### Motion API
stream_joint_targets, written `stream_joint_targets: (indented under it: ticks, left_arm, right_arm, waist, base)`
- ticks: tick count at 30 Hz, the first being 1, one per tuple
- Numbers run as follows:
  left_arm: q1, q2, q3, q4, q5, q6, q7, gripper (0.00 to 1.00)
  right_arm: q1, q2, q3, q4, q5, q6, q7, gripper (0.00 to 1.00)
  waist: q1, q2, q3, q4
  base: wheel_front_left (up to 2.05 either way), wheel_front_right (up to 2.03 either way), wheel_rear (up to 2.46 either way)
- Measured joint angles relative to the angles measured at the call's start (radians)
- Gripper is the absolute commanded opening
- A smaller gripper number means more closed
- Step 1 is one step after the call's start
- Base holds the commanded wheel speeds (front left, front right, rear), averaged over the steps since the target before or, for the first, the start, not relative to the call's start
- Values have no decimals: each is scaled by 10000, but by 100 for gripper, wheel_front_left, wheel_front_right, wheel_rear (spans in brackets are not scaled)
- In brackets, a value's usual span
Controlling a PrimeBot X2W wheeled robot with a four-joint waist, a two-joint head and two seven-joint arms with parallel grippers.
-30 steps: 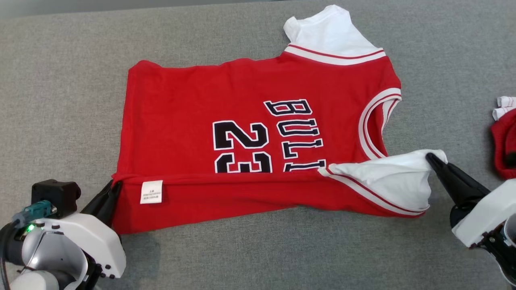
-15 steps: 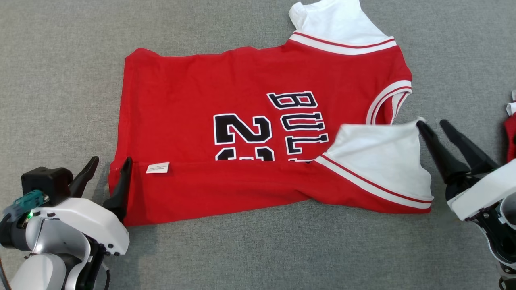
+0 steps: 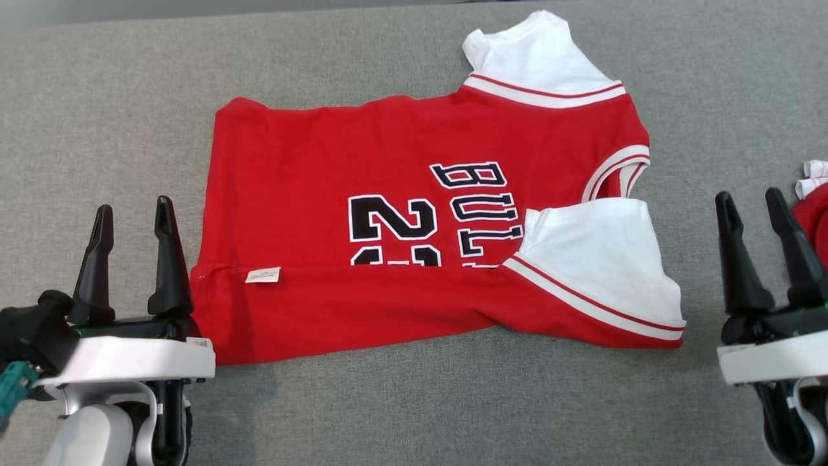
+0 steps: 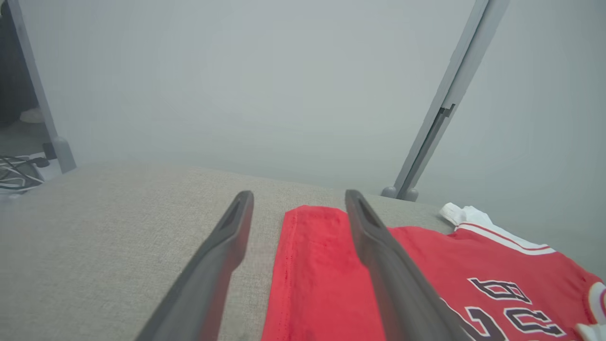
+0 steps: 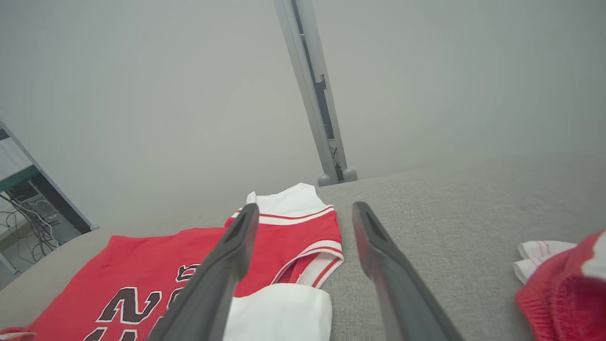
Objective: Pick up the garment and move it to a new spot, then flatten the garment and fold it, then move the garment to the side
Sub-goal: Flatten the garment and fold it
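The garment, a red jersey with white sleeves and black lettering, lies flat on the grey surface with its near long edge folded over, a white label showing on the fold. My left gripper stands open just left of the jersey's hem corner, holding nothing; the left wrist view shows the red hem between and under its fingers. My right gripper is open to the right of the near white sleeve, clear of the cloth. In the right wrist view the jersey lies to the left of that gripper.
A second red and white cloth item lies at the right edge of the grey surface, close to my right gripper, also visible in the right wrist view. Grey posts stand beyond the far edge.
Both grippers went from shut on the jersey's folded edge to open and drew back off it. The near sleeve and hem fold now lie flat on the garment.
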Motion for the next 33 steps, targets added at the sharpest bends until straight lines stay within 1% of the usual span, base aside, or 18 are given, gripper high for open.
stream_joint_targets:
  ticks: [2,5,6,11,16,21,26,33]
  left_arm:
    - [-23,-52,-15,136,209,12,-439,100]
    - [-24,-12,-104,353,679,6,-796,100]
    - [-11,46,-240,562,1001,-17,-934,100]
    - [321,128,-585,1174,1390,-180,-1020,100]
    - [430,161,-744,1450,1438,-194,-961,100]
    - [417,194,-857,1592,1436,-267,-863,100]
    - [425,284,-945,1822,1354,-334,-535,100]
    - [906,169,-1127,2174,951,-368,63,100]
  right_arm:
    - [214,127,-4,29,-407,-2,-253,100]
    - [435,224,-96,180,-1135,0,-570,100]
    - [678,311,-134,305,-1522,-2,-685,100]
    - [1070,533,-73,408,-1998,-2,-834,100]
    - [1144,681,-50,529,-2057,-2,-861,100]
    - [1172,681,-19,594,-1983,-2,-863,100]
    - [1172,639,10,761,-1979,-2,-725,100]
    - [1421,522,102,1588,-1908,0,-324,100]
  waist:
    - [0,0,-125,6]
    - [0,0,-335,-15]
    - [0,0,-496,-38]
    - [0,0,-854,-101]
    - [0,0,-1033,-130]
    - [0,0,-1089,-73]
    - [0,0,-1102,-54]
    - [0,0,-899,17]
  base:
    - [0,0,0]
    - [0,0,0]
    - [0,0,0]
    - [0,0,0]
    - [0,0,0]
    - [0,0,0]
    - [0,0,0]
    - [0,0,0]
